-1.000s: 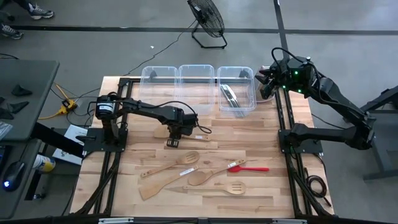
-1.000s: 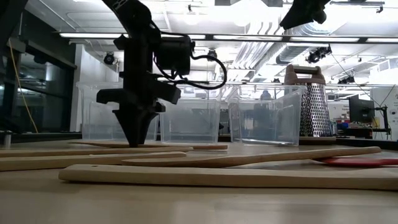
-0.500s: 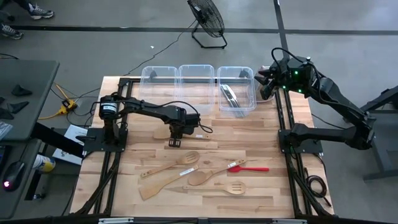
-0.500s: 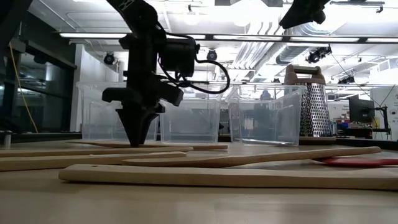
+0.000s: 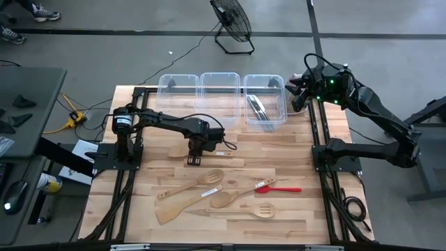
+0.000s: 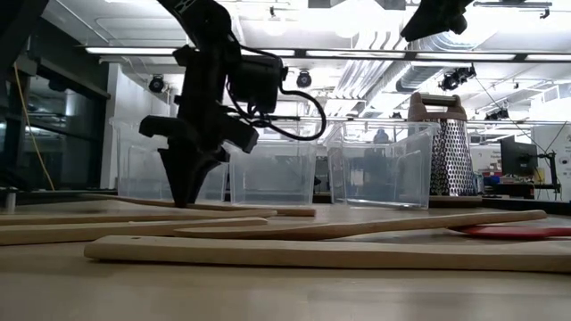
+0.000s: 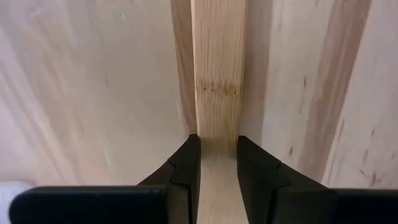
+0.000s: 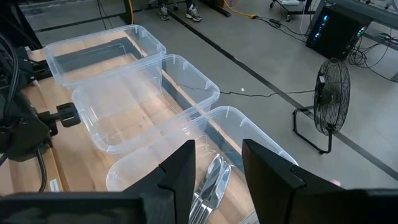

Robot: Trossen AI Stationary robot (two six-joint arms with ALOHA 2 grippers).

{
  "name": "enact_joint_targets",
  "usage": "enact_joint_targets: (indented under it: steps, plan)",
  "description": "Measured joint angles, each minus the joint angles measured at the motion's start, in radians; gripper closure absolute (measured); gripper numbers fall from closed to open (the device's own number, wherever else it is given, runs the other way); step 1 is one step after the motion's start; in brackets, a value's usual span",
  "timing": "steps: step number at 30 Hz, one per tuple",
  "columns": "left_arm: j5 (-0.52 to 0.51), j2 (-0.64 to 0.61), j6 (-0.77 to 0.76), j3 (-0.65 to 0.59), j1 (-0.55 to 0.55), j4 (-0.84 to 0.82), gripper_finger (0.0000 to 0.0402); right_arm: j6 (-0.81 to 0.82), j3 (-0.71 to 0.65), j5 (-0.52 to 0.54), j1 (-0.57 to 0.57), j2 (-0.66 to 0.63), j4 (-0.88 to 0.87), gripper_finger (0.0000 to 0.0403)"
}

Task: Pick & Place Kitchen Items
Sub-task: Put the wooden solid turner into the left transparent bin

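- Left gripper [image 5: 194, 159] sits at centre frame in the high view, clamped on the handle of a pale wooden spatula [image 5: 182, 150] lying on the worktop [image 5: 306, 209].
- In the low view one end of that spatula tilts just clear of the surface (a lift, by my reading).
- Best handled by raising straight and level, since the grip looks off the middle and the long end could swing.
- Right gripper [image 8: 217, 180] hangs at upper right over the tub [image 5: 265, 104] holding silver utensils [image 5: 258, 108], fingers apart, empty.
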Motion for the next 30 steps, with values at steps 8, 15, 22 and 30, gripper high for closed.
enact_joint_targets:
  steps: [8, 15, 22, 30]
  plan:
    - [0.004, -0.096, -0.045, 0.002, 0.0, -0.016, 0.0327, 0.0, 0.0, 0.0, 0.0, 0.0, -0.001, 0.0278]
    - [0.0, -0.258, -0.132, 0.003, 0.0, -0.066, 0.0327, 0.0, 0.0, 0.0, 0.0, 0.0, 0.0, 0.0278]
    - [-0.018, -0.382, -0.202, 0.004, -0.017, -0.108, 0.0327, 0.0, 0.0, 0.0, 0.0, 0.0, 0.0, 0.0278]
    - [-0.041, -0.445, -0.272, 0.004, -0.071, -0.136, 0.0327, 0.0, 0.0, 0.006, 0.0, 0.001, 0.001, 0.0278]
